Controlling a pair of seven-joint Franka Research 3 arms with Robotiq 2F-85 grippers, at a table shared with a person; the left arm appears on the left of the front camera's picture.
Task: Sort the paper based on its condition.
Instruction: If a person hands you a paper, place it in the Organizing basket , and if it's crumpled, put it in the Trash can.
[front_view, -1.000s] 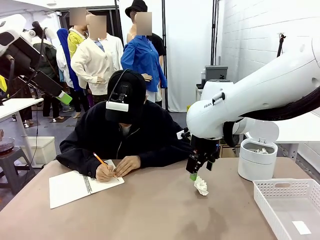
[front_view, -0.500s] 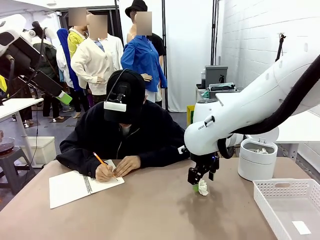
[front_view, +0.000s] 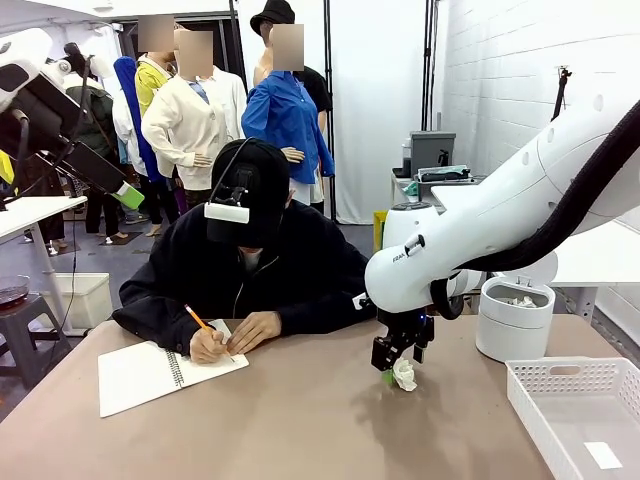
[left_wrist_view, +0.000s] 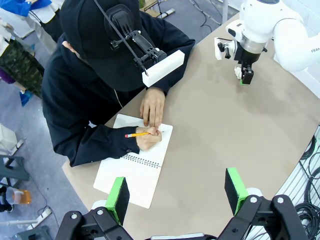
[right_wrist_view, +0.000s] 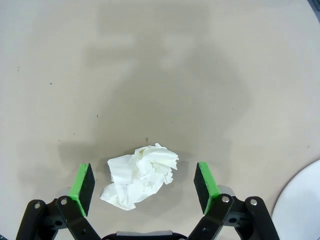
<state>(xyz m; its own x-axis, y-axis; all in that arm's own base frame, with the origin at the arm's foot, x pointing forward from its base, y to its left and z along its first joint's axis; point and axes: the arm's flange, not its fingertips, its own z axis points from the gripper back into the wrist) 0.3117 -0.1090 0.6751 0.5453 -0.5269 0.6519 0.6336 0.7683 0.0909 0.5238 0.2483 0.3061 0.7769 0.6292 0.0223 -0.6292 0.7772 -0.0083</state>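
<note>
On the tan table (right_wrist_view: 240, 75), the right gripper (right_wrist_view: 144, 182) is straddling crumpled paper (right_wrist_view: 150, 162).
Its jaws are standing wide, holding nothing; closing on the paper probably comes next.

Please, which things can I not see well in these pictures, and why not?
- Front view: the wall of the white bin hides how full it is.
- Front view: the picture's edges cut off part of the white basket.
- Left wrist view: the writing in the spiral notebook is too small, and the person's writing hand covers some.
- Front view: the right gripper covers part of the crumpled paper.
</note>
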